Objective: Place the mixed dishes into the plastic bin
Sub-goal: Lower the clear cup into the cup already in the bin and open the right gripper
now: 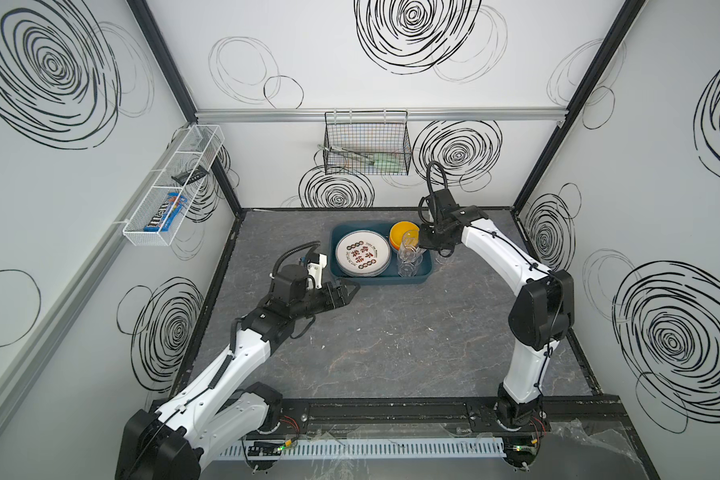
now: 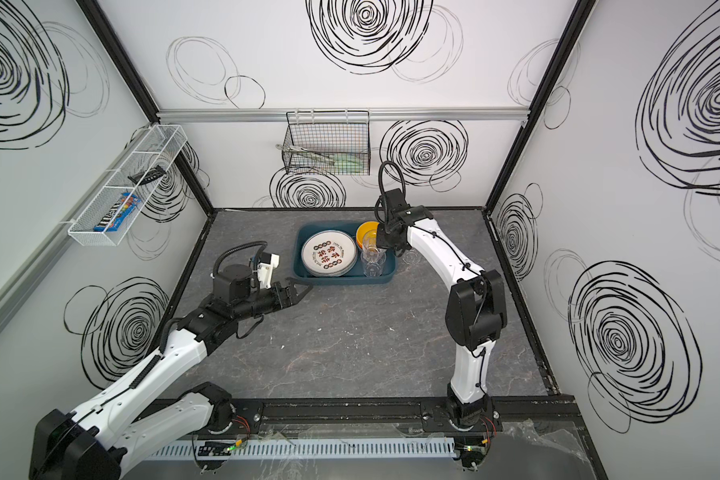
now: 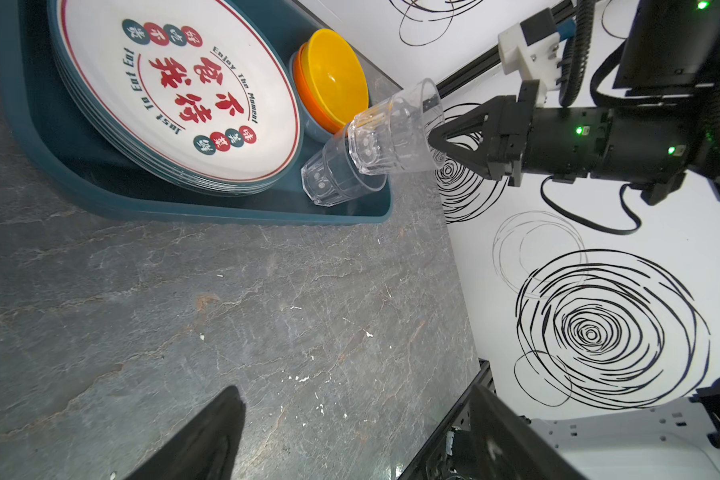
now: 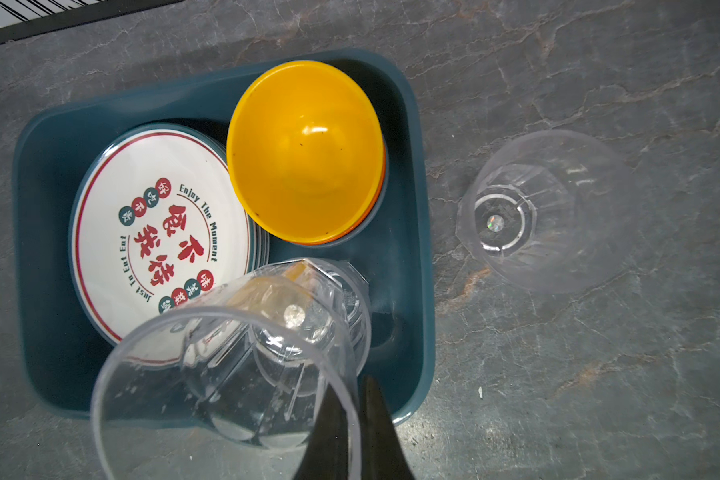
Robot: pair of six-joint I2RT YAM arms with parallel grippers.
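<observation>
The dark teal plastic bin [image 1: 381, 280] [image 4: 416, 291] stands at the back middle of the table. In it lie a stack of white plates [image 1: 362, 253] [image 4: 150, 232], a yellow bowl [image 1: 402, 232] [image 4: 304, 153] nested on orange and blue bowls, and an upright clear cup [image 1: 408, 268] [image 3: 333, 174]. My right gripper [image 1: 422, 245] [image 4: 356, 399] is shut on the rim of a second clear cup [image 3: 395, 129] [image 4: 225, 374], held just above the cup in the bin. A third clear cup [image 2: 412, 257] [image 4: 545, 212] stands on the table right of the bin. My left gripper [image 1: 350, 291] [image 3: 352, 388] is open and empty by the bin's front left corner.
A black wire basket [image 1: 366, 143] hangs on the back wall and a white mesh shelf [image 1: 175, 183] on the left wall. Black frame rails edge the grey stone-patterned table [image 1: 391, 353]. Both arm bases sit along the front edge.
</observation>
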